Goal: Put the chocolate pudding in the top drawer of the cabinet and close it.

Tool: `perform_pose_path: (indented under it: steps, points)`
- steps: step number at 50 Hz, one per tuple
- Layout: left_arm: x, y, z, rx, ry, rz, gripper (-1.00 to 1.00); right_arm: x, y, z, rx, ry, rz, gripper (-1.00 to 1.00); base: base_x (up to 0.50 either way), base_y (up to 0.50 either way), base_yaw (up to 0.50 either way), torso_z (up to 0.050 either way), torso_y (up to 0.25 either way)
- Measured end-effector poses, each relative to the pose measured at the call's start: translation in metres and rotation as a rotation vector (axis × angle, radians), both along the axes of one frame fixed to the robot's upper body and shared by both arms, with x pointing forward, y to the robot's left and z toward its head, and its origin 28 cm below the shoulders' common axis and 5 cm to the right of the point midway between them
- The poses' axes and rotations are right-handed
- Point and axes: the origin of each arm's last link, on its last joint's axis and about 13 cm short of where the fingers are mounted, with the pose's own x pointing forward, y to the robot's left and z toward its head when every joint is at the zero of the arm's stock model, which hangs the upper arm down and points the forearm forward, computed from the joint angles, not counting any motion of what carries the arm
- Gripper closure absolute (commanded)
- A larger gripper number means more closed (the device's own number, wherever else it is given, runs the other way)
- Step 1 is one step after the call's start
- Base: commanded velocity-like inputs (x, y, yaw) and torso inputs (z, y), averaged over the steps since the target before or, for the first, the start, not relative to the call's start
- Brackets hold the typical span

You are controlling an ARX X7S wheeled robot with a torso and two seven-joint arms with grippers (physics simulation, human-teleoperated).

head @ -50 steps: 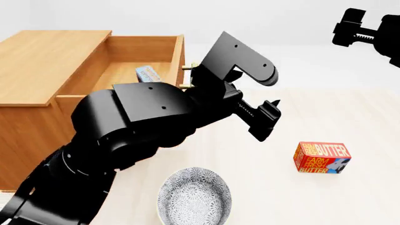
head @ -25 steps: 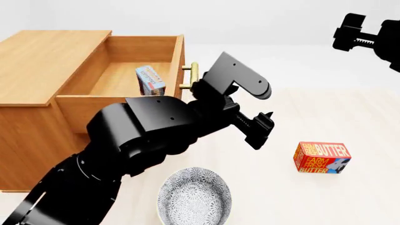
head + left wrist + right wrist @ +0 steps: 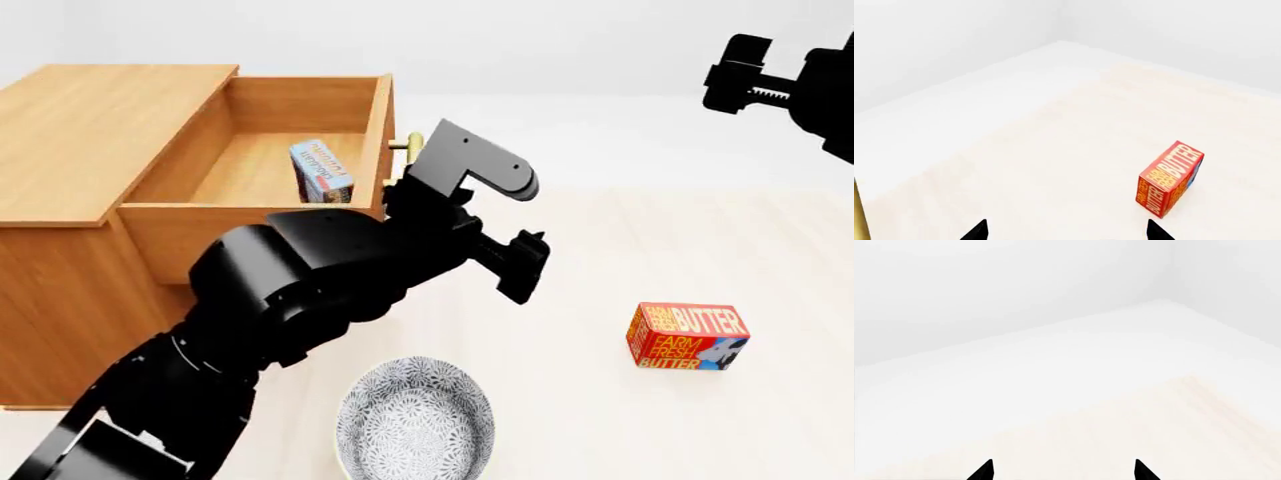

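Observation:
The cabinet (image 3: 80, 130) stands at the left with its top drawer (image 3: 380, 115) pulled open. The chocolate pudding (image 3: 320, 170), a small light blue and red box, stands on edge inside the drawer. The drawer's brass handle (image 3: 414, 145) shows just above my left arm and as a sliver in the left wrist view (image 3: 859, 210). My left gripper (image 3: 523, 262) is in front of the drawer front, to its right, open and empty; its tips show wide apart in its wrist view (image 3: 1067, 232). My right gripper (image 3: 741, 75) is raised at the upper right, open and empty (image 3: 1064, 472).
A red-orange butter box (image 3: 687, 337) stands on the pale table at the right, also in the left wrist view (image 3: 1171, 180). A patterned bowl (image 3: 414, 415) sits near the front edge. My left arm hides the cabinet's lower front.
My left gripper has drawn back leftward and closer to the drawer front. The pudding stays in the drawer. The right gripper has barely shifted.

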Motion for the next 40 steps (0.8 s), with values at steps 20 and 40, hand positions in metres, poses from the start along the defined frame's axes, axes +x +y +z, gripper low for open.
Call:
perform_pose_path:
  steps: [20,40]
  points:
    - [0.009,0.013,-0.010,-0.014,0.030,0.075,-1.00,0.002,0.003,0.000,0.000,-0.001,0.008,-1.00,0.00,0.00,0.00,0.000,0.000]
    - [0.017,0.037,-0.017,-0.013,0.045,0.160,-1.00,0.002,0.004,-0.001,0.001,0.001,0.012,-1.00,0.00,0.00,0.00,0.000,0.000]
